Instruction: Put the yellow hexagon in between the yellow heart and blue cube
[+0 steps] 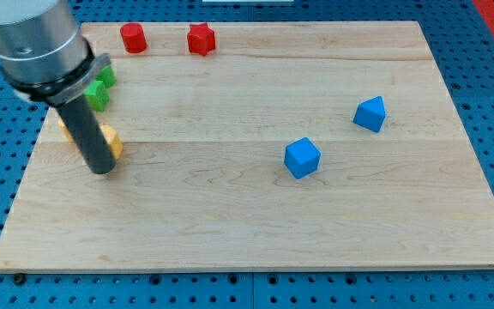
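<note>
My tip (101, 169) rests on the board at the view's left, touching the left front of a yellow block (111, 142) that the rod partly hides; its shape is unclear. Another yellow piece (62, 129) peeks out just left of the rod, mostly hidden. A blue cube (302, 158) sits right of centre. A second blue block (370, 113), wedge-like, lies further right and higher.
A red cylinder (133, 38) and a red star (201, 39) sit near the board's top edge at the left. Two green blocks (99, 95) (106, 77) lie beside the arm's body at upper left. The wooden board (256, 232) lies on a blue pegboard.
</note>
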`<state>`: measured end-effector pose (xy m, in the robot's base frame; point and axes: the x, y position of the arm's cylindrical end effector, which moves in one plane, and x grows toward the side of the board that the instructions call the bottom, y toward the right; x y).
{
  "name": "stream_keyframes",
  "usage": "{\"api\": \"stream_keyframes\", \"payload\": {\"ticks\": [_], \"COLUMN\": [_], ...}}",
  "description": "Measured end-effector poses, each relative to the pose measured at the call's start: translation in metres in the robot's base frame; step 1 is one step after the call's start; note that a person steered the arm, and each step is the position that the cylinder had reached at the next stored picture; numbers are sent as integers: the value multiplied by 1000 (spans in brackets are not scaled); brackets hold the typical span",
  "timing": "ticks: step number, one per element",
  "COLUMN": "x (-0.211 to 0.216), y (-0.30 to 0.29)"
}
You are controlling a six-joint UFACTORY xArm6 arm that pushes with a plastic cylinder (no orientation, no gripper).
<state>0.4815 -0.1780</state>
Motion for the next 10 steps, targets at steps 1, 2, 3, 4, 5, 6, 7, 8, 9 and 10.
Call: {"api": "stream_keyframes", "payload": {"ticks": [1, 2, 3, 4, 5, 6, 7, 8, 9, 10], "x": [14, 29, 5, -25, -49, -54, -54, -54, -54, -60], "y": [-1, -43, -50, -44, -20, 16, 17, 32, 56, 47]}}
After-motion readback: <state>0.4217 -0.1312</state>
